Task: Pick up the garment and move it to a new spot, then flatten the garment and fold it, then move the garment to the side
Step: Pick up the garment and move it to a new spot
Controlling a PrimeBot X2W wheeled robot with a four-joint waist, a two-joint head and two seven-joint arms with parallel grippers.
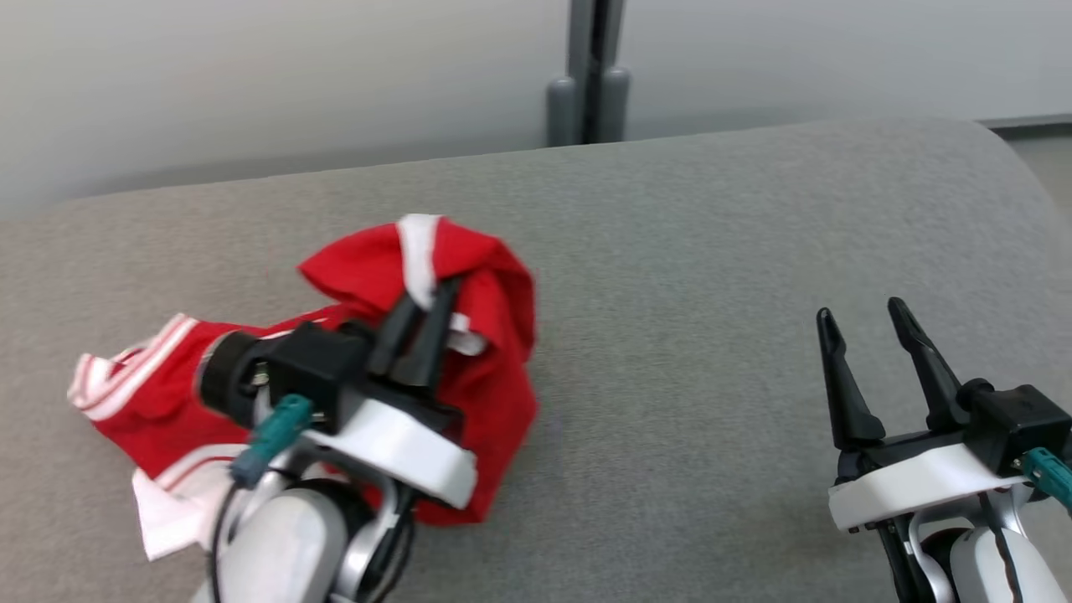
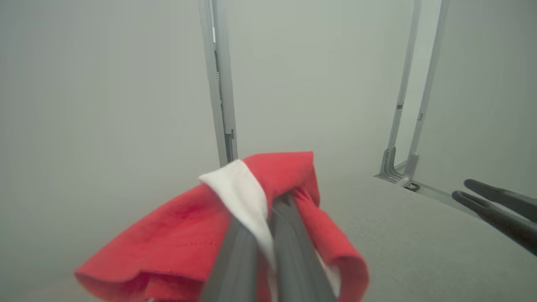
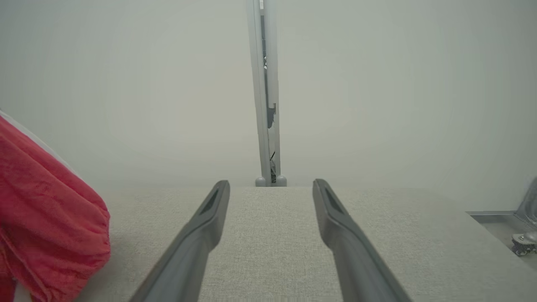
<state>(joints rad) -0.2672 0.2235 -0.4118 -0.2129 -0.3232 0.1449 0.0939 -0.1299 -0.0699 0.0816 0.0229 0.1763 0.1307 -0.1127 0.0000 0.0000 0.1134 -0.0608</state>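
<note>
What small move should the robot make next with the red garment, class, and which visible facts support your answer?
Probably carry the garment rightward to the bare middle of the grey surface: the left gripper is shut on a white-trimmed fold, while the right gripper stands open, holding nothing.

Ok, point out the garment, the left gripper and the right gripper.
garment (image 1: 502,402), head view, red cloth at its right side
left gripper (image 1: 435,291), head view, between its shut fingertips
right gripper (image 1: 862,306), head view, between its open fingertips

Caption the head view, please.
Left tool pinches a crumpled red-and-white cloth garment on grey fabric surface; right tool open.
</note>
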